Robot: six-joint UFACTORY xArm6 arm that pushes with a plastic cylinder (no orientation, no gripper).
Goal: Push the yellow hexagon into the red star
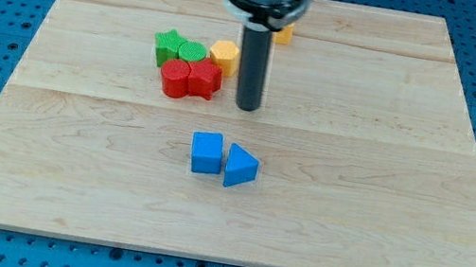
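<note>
The yellow hexagon (225,55) sits on the wooden board (76,127) in the upper middle, touching the red star (203,79) just below and to its left. A red cylinder (174,77) touches the star's left side. My tip (247,106) rests on the board just right of the red star and below-right of the yellow hexagon, a small gap away from both.
A green star (170,44) and a green round block (192,52) sit left of the hexagon. Another yellow block (283,33) is partly hidden behind the rod. A blue cube (206,152) and a blue triangle (240,166) lie lower in the middle.
</note>
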